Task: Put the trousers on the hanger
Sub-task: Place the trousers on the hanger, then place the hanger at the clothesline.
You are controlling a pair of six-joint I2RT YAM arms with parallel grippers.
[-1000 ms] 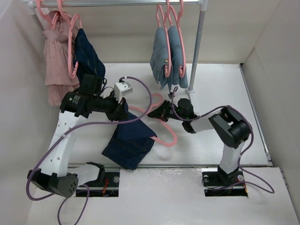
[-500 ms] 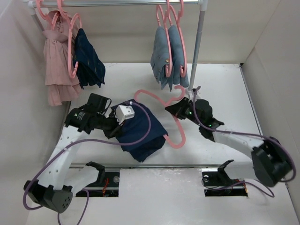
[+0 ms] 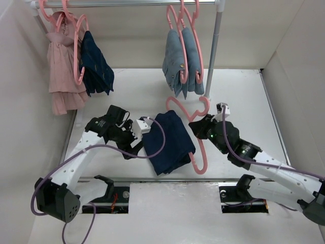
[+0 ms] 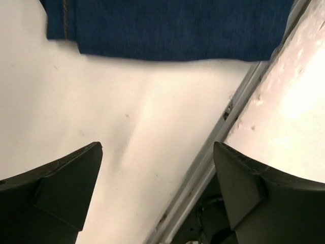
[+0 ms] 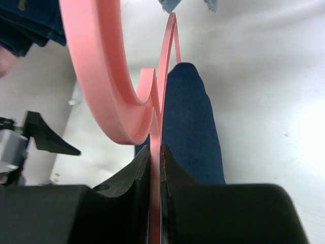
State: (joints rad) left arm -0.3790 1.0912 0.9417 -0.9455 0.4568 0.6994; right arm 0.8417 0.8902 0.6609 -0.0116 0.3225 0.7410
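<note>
The trousers (image 3: 167, 141) hang folded over the hanger above the counter (image 3: 244, 101), long axis roughly 12 to 6 o'clock, at 9 o'clock from the right end effector (image 3: 199, 127), which is clamped on the hanger (image 3: 197, 157) along their right edge, while the left end effector (image 3: 133, 147), jaws apart, sits at their 9 o'clock side.

Top view bright, evenly lit, shadows soft; left wrist view blurred, glare at right; right wrist view: hanger (image 5: 99, 76) near lens soft.
</note>
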